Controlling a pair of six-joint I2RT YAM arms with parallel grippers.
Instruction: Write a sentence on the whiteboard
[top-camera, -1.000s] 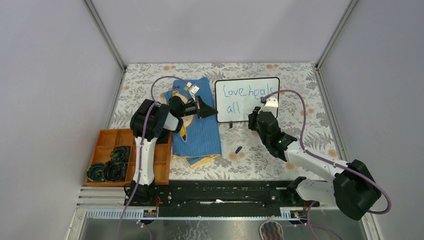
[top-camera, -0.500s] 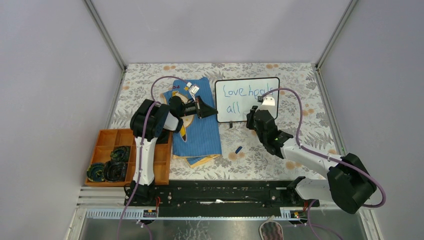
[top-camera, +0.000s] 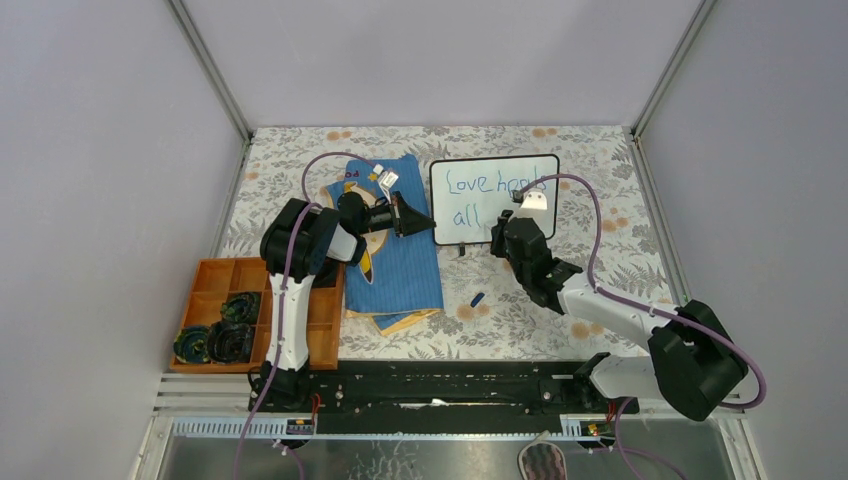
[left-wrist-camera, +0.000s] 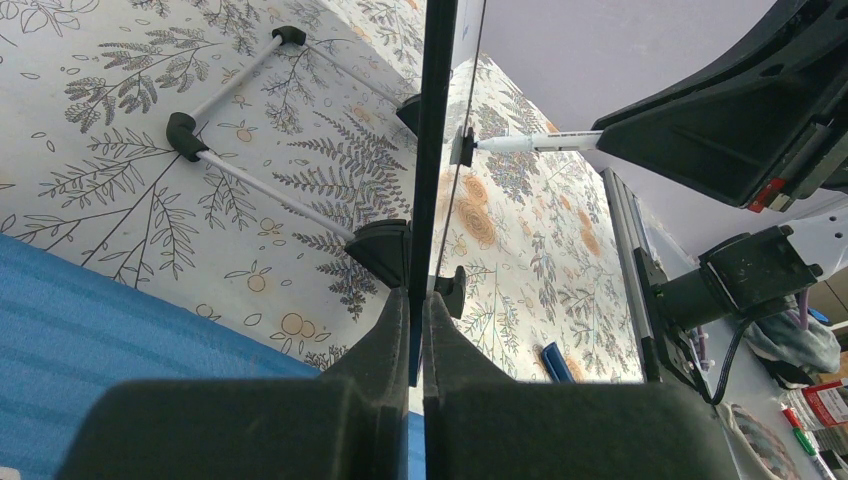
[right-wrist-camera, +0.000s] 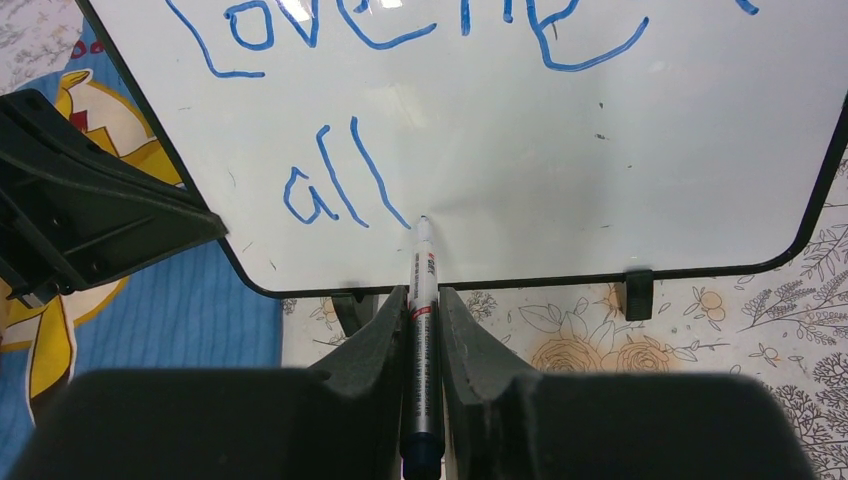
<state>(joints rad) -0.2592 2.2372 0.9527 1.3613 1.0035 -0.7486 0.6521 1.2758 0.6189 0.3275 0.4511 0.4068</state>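
Note:
The whiteboard (top-camera: 510, 215) stands upright at the back of the table, its frame edge-on in the left wrist view (left-wrist-camera: 437, 120). The blue sentence (top-camera: 478, 184) reads "Love heals" with "all" (right-wrist-camera: 335, 185) below. My left gripper (top-camera: 425, 222) is shut on the board's left edge, the jaws clamping the frame (left-wrist-camera: 416, 300). My right gripper (top-camera: 505, 232) is shut on a silver marker (right-wrist-camera: 424, 290). The marker's tip touches the board just right of "all". The marker also shows in the left wrist view (left-wrist-camera: 535, 143).
A blue cartoon-print cloth (top-camera: 395, 265) lies left of the board under the left arm. An orange compartment tray (top-camera: 215, 280) with dark round parts sits at the near left. A small blue cap (top-camera: 477, 298) lies on the floral tabletop in front of the board.
My right gripper has shifted a little left along the board's lower part with the marker. The left arm and the board have not moved.

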